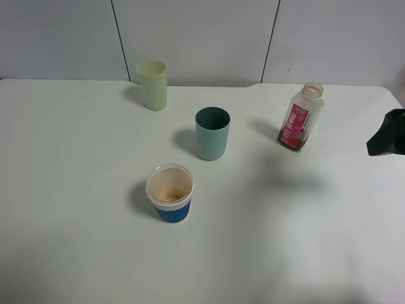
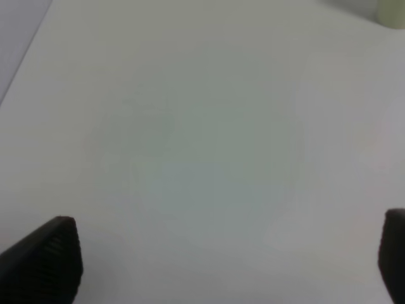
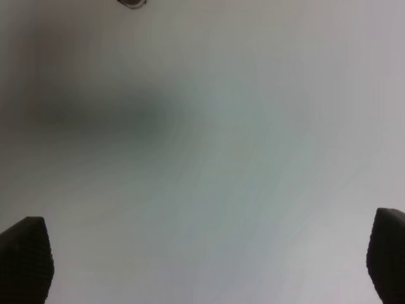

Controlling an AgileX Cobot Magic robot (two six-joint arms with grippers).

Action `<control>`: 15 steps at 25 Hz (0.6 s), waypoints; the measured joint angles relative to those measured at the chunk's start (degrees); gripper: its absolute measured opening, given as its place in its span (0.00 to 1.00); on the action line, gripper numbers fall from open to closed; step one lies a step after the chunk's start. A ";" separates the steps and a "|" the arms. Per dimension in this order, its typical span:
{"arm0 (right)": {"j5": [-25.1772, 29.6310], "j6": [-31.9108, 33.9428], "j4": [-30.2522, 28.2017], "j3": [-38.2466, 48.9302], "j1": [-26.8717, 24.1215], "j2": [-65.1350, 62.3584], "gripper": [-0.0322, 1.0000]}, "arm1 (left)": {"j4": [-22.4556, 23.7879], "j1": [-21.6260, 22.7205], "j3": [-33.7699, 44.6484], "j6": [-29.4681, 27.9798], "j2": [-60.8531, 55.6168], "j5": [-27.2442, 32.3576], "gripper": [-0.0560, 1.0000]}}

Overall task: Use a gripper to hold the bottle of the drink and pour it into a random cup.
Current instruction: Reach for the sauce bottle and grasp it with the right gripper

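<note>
Fingers of the right gripper (image 3: 209, 266) stood wide apart, empty; the high view's right edge cut off its body. The left gripper (image 2: 228, 259) gaped too, only fingertips showing. The bottle (image 1: 301, 118) stood upright upper right, the cup (image 1: 212, 133) near centre.

The right gripper (image 1: 386, 134) shows in the high view only as a black, wedge-shaped mass cut off by the frame edge at about three o'clock, its lower corner reaching toward eight o'clock. From its own wrist camera, its two dark ribbed fingertips (image 3: 25, 259) stand spread wide with nothing between them. The left gripper (image 2: 218, 266) appears only in its own wrist camera, where its dark fingers (image 2: 47, 259) are likewise far apart and hold nothing.
</note>
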 joint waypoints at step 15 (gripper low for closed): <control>-26.88 -0.17 -1.36 10.25 1.23 15.74 0.99 | 0.00 0.00 0.00 0.00 0.00 0.00 0.93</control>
